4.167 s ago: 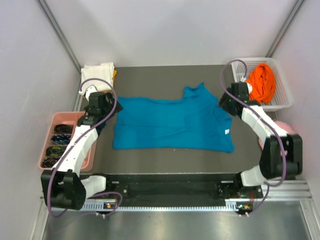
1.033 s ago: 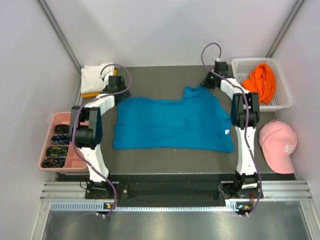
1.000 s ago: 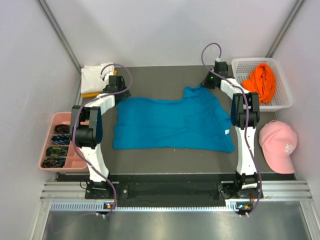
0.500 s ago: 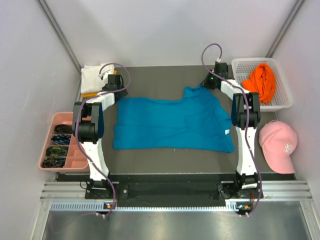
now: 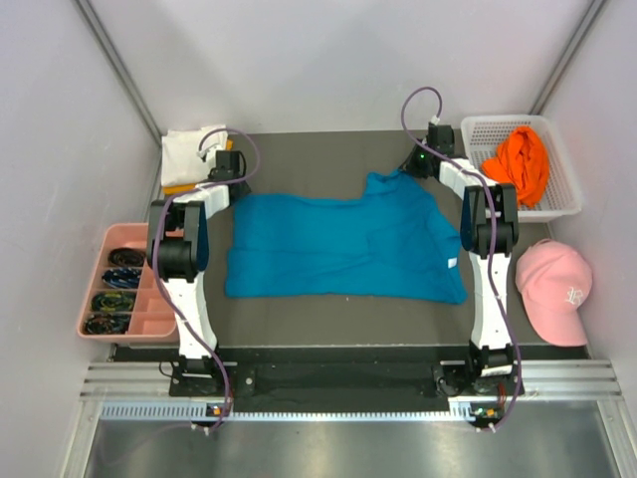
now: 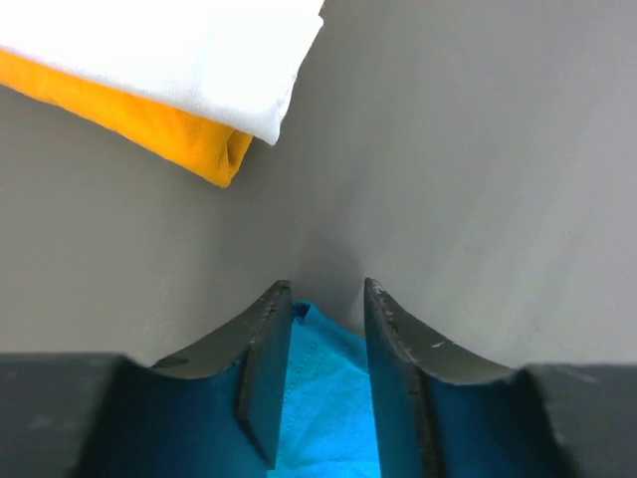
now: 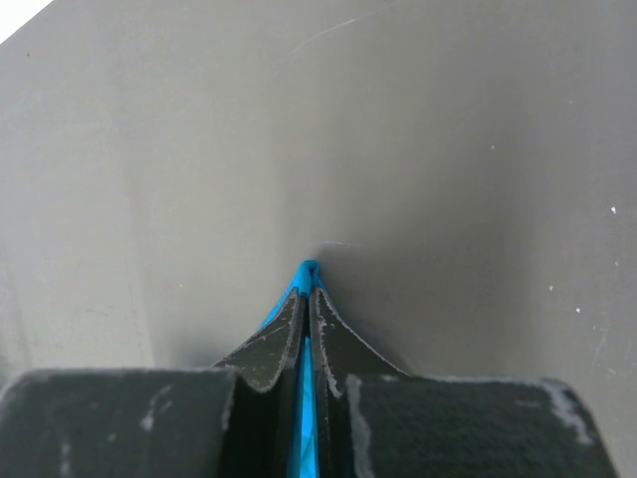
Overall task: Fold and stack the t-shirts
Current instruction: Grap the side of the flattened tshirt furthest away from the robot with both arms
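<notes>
Item: teal t-shirt (image 5: 343, 244), soft cloth, flat at centre of matte grey surface (image 5: 318, 149) | my left jaws part-spread astride its far-left corner | my right jaws pressed together, pinching its thin far-right edge | white t-shirt (image 5: 191, 151) folded on yellow-orange t-shirt (image 6: 169, 134), far-left corner

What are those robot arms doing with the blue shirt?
They are getting ready to fold it. The teal shirt lies spread flat on the table. The right gripper is pinched shut on its far edge. The left gripper has the other far corner between its open jaws but has not clamped it yet. A white shirt sits folded on a yellow-orange shirt in the far left corner. An orange shirt waits in the basket.
</notes>
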You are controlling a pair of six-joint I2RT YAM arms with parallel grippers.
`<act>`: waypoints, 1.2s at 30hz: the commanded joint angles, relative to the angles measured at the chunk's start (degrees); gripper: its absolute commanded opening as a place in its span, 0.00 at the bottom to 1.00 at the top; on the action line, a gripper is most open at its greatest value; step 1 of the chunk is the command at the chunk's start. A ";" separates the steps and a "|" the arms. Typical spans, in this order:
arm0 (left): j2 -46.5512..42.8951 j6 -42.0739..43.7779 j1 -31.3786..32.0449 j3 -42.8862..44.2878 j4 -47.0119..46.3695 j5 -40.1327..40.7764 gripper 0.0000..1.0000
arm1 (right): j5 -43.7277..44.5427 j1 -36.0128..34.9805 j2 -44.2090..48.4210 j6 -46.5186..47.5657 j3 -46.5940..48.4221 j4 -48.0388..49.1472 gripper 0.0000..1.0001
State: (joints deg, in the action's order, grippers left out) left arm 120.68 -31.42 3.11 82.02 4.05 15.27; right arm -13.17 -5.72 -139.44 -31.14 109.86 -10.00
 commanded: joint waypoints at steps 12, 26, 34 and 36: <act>0.17 -0.05 -0.65 1.48 -0.63 0.29 0.00 | 1.13 0.44 2.15 0.29 -1.23 -2.57 0.00; -5.80 0.31 -0.83 1.57 1.92 1.43 0.00 | 1.22 0.62 6.36 0.72 0.96 -6.34 0.00; -11.69 0.04 -0.83 -1.59 2.98 1.43 0.00 | 2.53 0.79 16.98 1.34 -4.29 -6.61 0.00; -12.84 0.04 -0.83 -2.39 3.15 1.26 0.00 | 3.06 0.88 19.63 1.43 -5.79 -6.70 0.00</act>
State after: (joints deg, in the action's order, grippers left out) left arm 112.92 -31.53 2.72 81.03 7.73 15.53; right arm -11.57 -5.69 -130.23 -30.63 106.02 -17.61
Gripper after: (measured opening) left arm 0.014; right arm 0.008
